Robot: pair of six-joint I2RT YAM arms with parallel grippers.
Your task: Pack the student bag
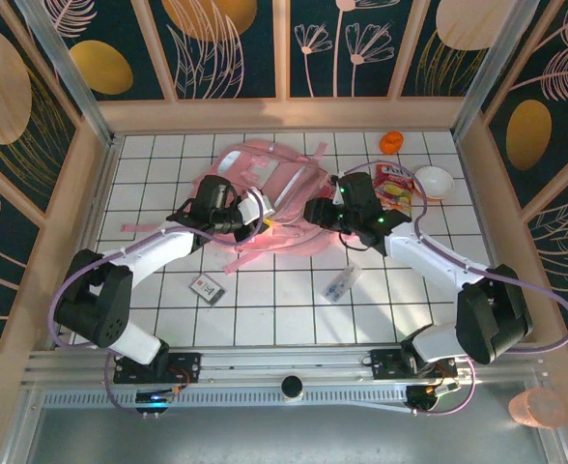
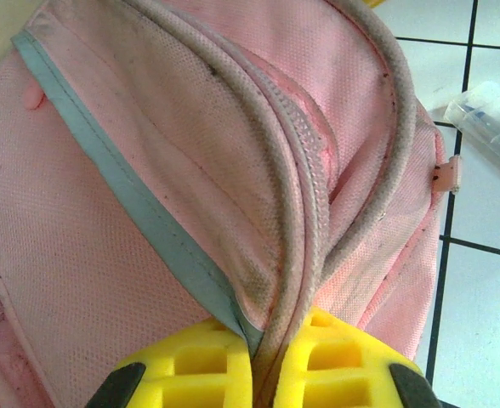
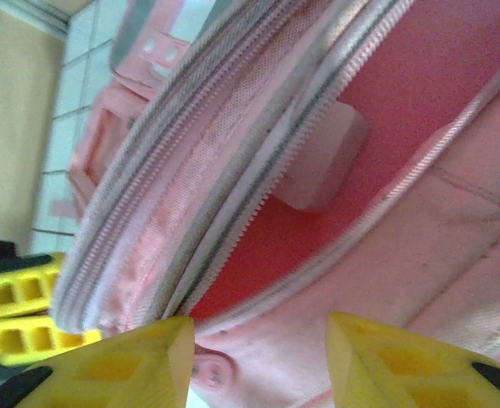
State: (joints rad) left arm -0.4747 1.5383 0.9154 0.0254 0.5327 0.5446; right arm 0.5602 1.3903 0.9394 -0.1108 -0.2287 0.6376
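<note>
**2 claws at the pink bag's zip**

The left claw is clamped on a piped seam of the student bag. The right claw stands apart at the bag's unzipped mouth. Both arms reach forward and bend inward to the bag, which lies at the middle-rear of the tabletop. The red-yellow print on the snack packet, right of the bag, is too small to read, as is the card nearer than the bag. Open tiles lie nearer than the bag.
</note>
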